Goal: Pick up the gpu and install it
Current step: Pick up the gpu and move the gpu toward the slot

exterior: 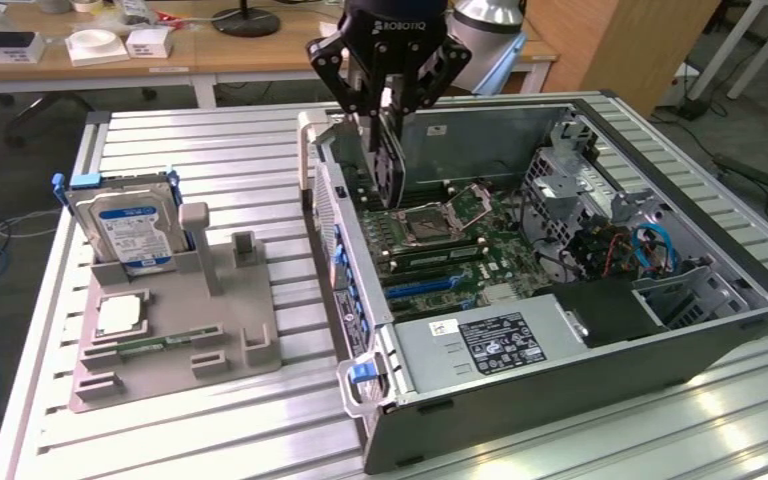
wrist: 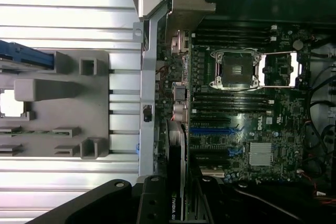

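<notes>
Currently, on the table (exterior: 197, 150), over the open computer case (exterior: 558, 400) and its motherboard (exterior: 491, 250), the gpu (exterior: 391, 175) hangs edge-down, clamped in the closed hand (exterior: 387, 115), where a slight tilt could probably jam it against the blue slot (exterior: 424, 284).

The tool (exterior: 387, 115) is black with white lettering on its body; the gpu (exterior: 388, 170) it holds is black too, its edge lettered white in the wrist view. The bench (exterior: 197, 140) is silver, ribbed in long parallel slats. In the exterior view, at nine o'clock from the dark grey case (exterior: 558, 375), a pale grey fixture (exterior: 224, 330) carries a silver hard drive (exterior: 128, 235) with a blue-and-white label and a narrow green memory stick (exterior: 144, 348). The motherboard (exterior: 458, 250) is dark green with blue slots (exterior: 424, 283); blue cables (exterior: 660, 250) lie at three o'clock from it.
</notes>
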Action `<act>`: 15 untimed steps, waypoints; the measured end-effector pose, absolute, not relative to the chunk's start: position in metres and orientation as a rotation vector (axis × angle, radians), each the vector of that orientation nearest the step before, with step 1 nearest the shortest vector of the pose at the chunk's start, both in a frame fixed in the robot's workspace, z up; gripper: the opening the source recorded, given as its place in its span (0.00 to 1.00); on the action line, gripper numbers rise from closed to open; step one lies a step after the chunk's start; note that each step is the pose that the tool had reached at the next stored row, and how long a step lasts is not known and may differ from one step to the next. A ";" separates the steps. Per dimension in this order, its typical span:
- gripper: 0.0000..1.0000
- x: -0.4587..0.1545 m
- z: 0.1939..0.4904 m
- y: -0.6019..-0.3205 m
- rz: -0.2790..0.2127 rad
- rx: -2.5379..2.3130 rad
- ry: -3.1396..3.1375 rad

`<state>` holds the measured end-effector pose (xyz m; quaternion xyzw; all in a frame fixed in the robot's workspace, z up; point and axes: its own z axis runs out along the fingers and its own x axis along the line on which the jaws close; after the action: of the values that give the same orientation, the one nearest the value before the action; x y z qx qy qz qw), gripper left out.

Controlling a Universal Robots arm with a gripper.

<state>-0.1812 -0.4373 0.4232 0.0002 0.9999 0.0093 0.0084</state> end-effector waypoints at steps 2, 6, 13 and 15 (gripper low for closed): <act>0.26 -0.177 0.423 -0.437 0.029 0.001 3.124; 0.26 -0.172 0.423 -0.437 0.029 0.001 3.124; 0.26 -0.161 0.423 -0.437 0.029 0.000 3.125; 0.26 -0.158 0.422 -0.437 0.029 0.001 3.124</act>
<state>-0.1584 -0.4374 0.4224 0.0002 0.9999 0.0093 0.0085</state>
